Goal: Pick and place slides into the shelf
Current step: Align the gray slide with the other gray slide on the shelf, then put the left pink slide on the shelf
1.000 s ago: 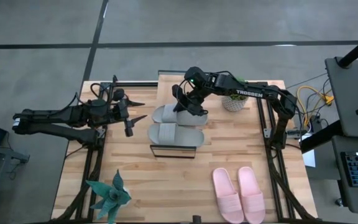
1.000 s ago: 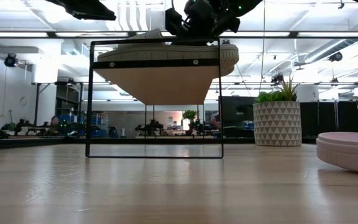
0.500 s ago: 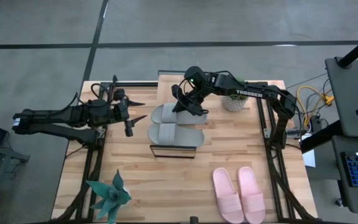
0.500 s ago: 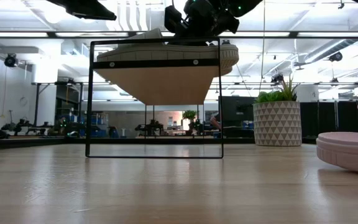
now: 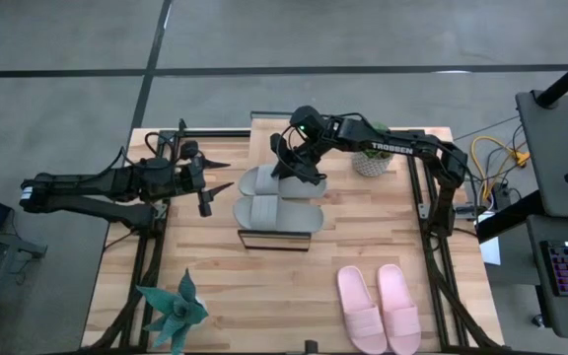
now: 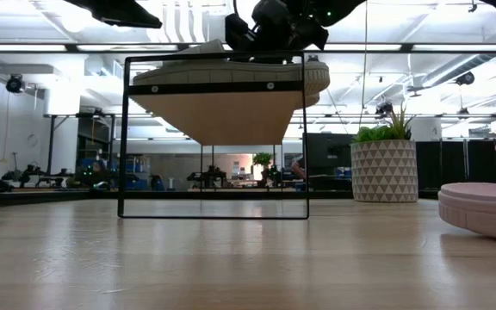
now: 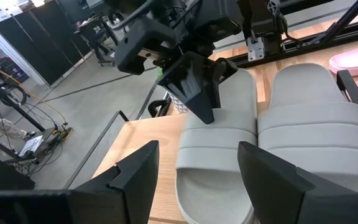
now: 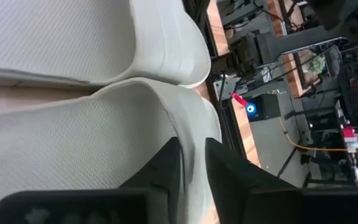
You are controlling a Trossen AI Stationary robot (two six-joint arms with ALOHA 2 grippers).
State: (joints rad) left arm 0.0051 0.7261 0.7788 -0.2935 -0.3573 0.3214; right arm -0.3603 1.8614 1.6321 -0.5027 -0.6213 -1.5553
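Right gripper (image 5: 286, 170) jaws slightly parted astride grey slide (image 5: 267, 180) rim on shelf (image 5: 275, 238), left gripper (image 5: 221, 175) agape, empty.

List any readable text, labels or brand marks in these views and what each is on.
"TROSSEN": white letters on the right arm's forearm link, in the high view.
Left arm: no lettering can be made out.
Grey slides, pink slides, shelf, patterned plant pot: no text visible.
Signs and gear in the room behind the table, low view: too small to read.
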